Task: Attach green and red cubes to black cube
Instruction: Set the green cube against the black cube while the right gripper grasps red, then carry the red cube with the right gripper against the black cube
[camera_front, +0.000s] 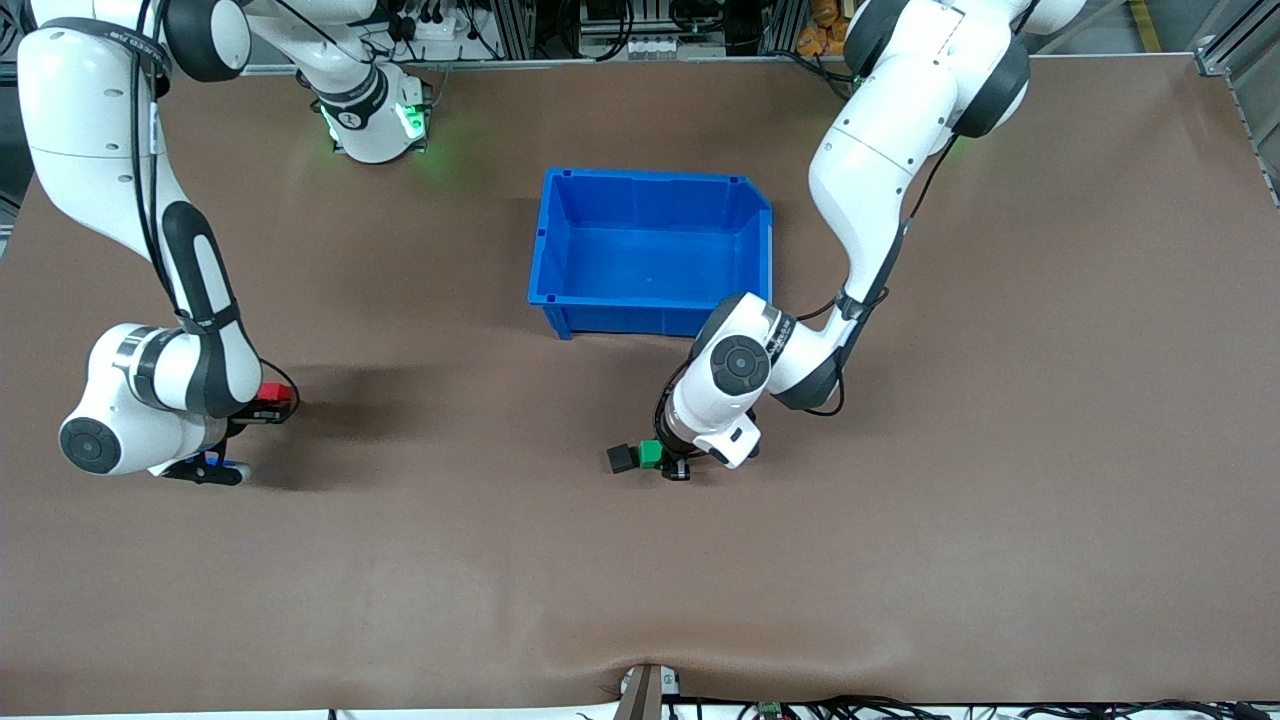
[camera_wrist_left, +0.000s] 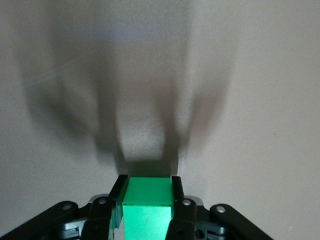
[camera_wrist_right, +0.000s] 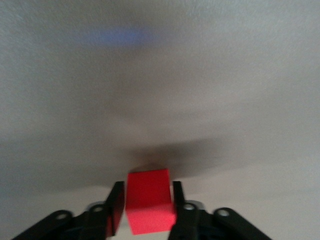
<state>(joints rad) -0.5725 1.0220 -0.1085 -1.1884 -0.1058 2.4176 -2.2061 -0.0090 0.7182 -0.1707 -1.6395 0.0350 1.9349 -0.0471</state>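
- The green cube (camera_wrist_left: 147, 207) is pinched between the fingers of the left gripper (camera_front: 668, 462), low over the table (camera_front: 1000, 500), nearer the front camera than the blue bin (camera_front: 560, 290).
- The black cube (camera_front: 621, 458) sits just beside the green one, seemingly touching it (the seam itself cannot be resolved in the front view).
- The red cube (camera_wrist_right: 149, 206) is clamped by the right gripper (camera_front: 268, 402), well apart from the pair, toward the right arm's end of the table.
- For a clean join, the red cube is best carried level to the black cube's free face, squared to it, and pressed straight on.
- The green cube is best kept gripped, so the black cube is braced against the push.
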